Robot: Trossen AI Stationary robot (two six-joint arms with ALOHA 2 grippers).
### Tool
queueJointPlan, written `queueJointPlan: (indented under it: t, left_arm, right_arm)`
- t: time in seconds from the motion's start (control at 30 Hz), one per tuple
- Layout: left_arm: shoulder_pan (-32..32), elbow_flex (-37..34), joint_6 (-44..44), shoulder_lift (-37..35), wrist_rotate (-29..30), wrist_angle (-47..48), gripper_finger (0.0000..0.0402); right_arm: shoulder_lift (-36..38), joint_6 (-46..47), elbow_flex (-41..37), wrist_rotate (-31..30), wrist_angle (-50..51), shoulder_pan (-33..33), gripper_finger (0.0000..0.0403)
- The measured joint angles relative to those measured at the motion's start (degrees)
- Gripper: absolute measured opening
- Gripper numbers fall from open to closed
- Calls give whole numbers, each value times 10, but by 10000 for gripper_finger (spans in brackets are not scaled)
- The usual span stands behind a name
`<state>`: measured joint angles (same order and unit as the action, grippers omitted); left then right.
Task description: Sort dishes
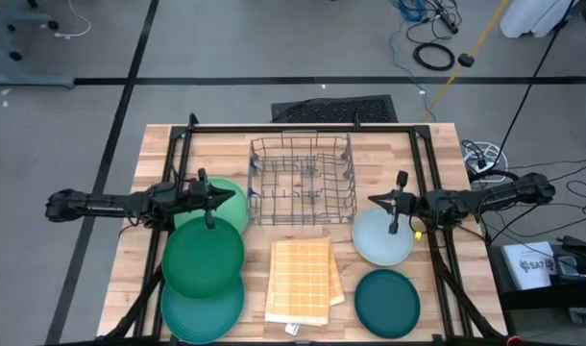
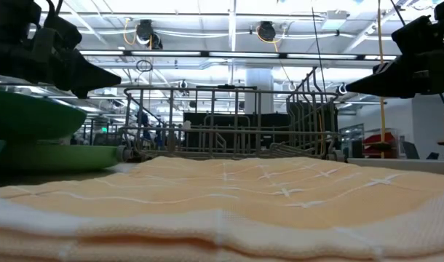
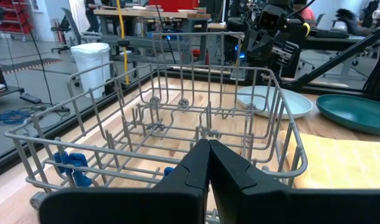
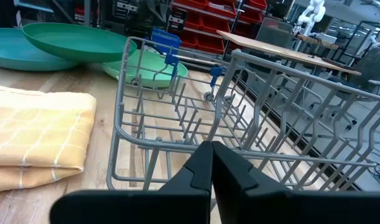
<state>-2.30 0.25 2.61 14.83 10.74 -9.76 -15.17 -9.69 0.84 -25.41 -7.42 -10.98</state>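
The wooden table carries everything. Largest on it is the grey wire dish rack, standing empty between the two arms, just ahead of both sets of fingertips. In front of it lies the folded orange-yellow checked cloth.

The five plates lie flat, none in the rack yet. The mid green plate sits just in front of the left gripper and overlaps both the teal plate nearer the table's front edge and the light green plate, which lies partly hidden beside the rack. The pale blue-grey plate lies beneath the right gripper, with the dark teal plate apart from it, further toward the front.

Both grippers hover above the plates, fingers clenched together and grasping nothing; the wrist views show each pair pressed tip to tip, pointing at the rack.

The plates look rigid, smooth and fairly light, probably plastic or melamine, so likely slippery rather than fragile. Lying flat, they offer only the raised rim to pinch: one finger over the lip, one under. The mid green plate's edge overhangs its neighbours, which looks the easiest place to get a finger beneath. The two right-hand plates sit flush on the wood and may need tipping or sliding to the table edge.
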Motion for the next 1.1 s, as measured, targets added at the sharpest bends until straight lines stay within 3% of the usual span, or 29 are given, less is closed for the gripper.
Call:
queueJointPlan:
  t: [0.77, 0.83, 1.03, 1.1]
  left_arm:
    - [0, 0, 0, 0, 0, 0, 22]
    - [-3, 0, 1, 0, 32, -22, 22]
    - [-7, 0, 225, 6, 112, -204, 22]
    - [-7, 3, 265, 6, 104, -259, 22]
  right_arm:
    - [0, 0, 0, 0, 0, 0, 0]
    - [0, 0, 0, 0, 0, 0, 0]
    - [0, 0, 0, 0, 0, 0, 0]
    - [0, 0, 0, 0, 0, 0, 0]
